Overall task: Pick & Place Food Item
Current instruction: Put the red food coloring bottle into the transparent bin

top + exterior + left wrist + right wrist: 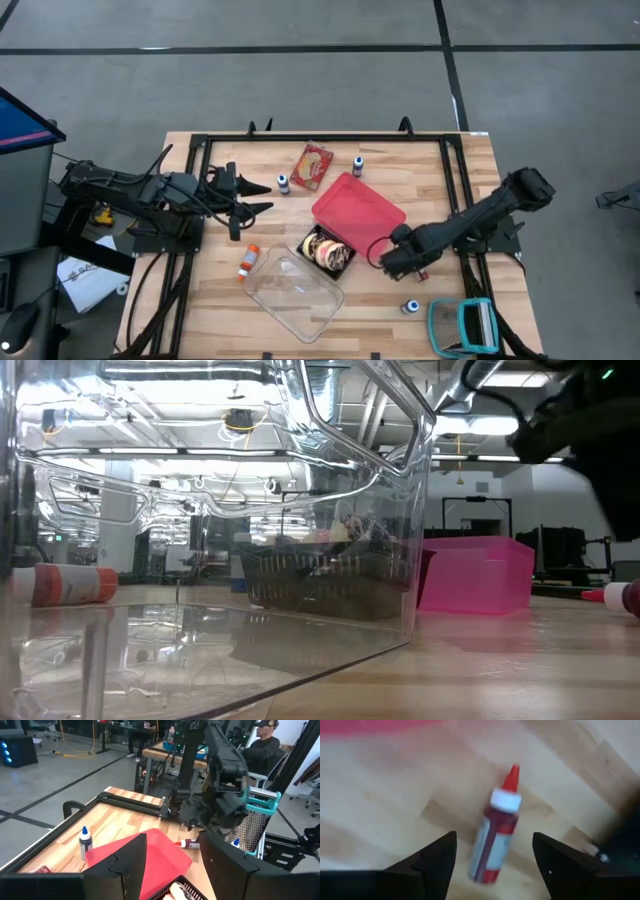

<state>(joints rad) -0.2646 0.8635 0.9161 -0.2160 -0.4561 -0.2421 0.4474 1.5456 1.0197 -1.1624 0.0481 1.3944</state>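
A small red bottle (pixel 495 840) with a white collar and red tip lies on its side on the wooden table, also seen in the high view (pixel 422 272). My right gripper (pixel 494 837) hangs over it, pointing down and open, one finger on each side and clear of the bottle. A black tray of food (pixel 327 250) stands on the table beside the red lid (pixel 357 210). My left gripper (pixel 250 205) waits open above the table's left side, holding nothing.
A clear plastic container (pixel 295 293) stands near the front edge, with an orange-capped bottle (pixel 247 262) to its left. A red packet (pixel 313 165) and small bottles (pixel 283 183) (pixel 357 165) lie at the back. Another small bottle (pixel 410 306) and a teal object (pixel 462 325) lie front right.
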